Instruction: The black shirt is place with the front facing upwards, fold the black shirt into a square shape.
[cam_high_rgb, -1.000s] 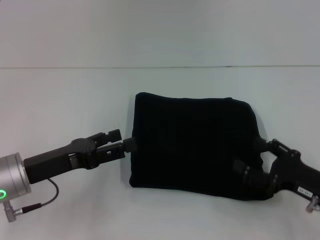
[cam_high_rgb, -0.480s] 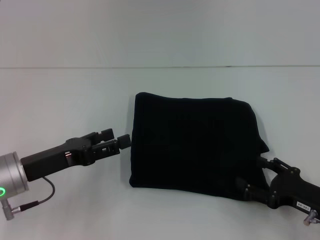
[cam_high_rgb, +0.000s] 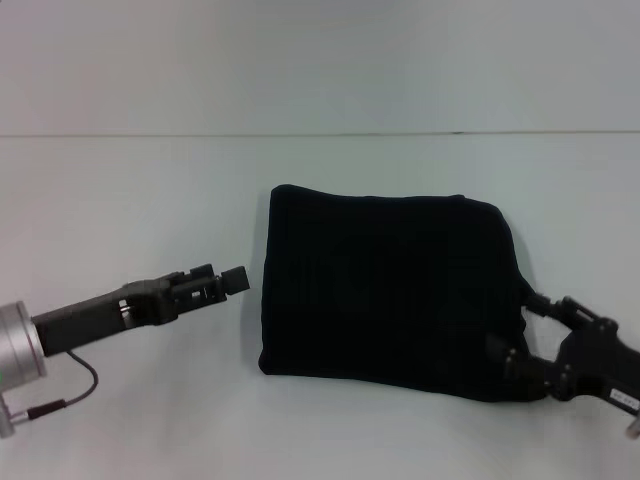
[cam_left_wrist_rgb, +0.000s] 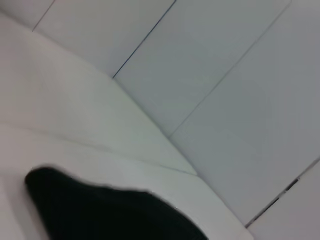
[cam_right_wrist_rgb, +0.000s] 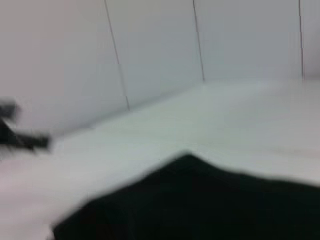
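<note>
The black shirt (cam_high_rgb: 385, 295) lies folded into a rough square in the middle of the white table, plain black side up. My left gripper (cam_high_rgb: 232, 280) hovers just off the shirt's left edge, open and holding nothing. My right gripper (cam_high_rgb: 522, 335) sits at the shirt's near right corner, its fingers spread and empty. A rounded edge of the black shirt (cam_left_wrist_rgb: 110, 215) shows in the left wrist view. The right wrist view has the black shirt (cam_right_wrist_rgb: 200, 205) low in the picture, with the left gripper (cam_right_wrist_rgb: 20, 135) blurred far off.
The white table (cam_high_rgb: 130, 190) runs back to a pale wall, a seam in the table top crossing the head view. A thin cable (cam_high_rgb: 75, 390) hangs from the left arm near the table's front left.
The left gripper has drawn back leftward off the shirt's left edge. The right gripper has barely moved from the shirt's near right corner. The shirt has stayed put.
</note>
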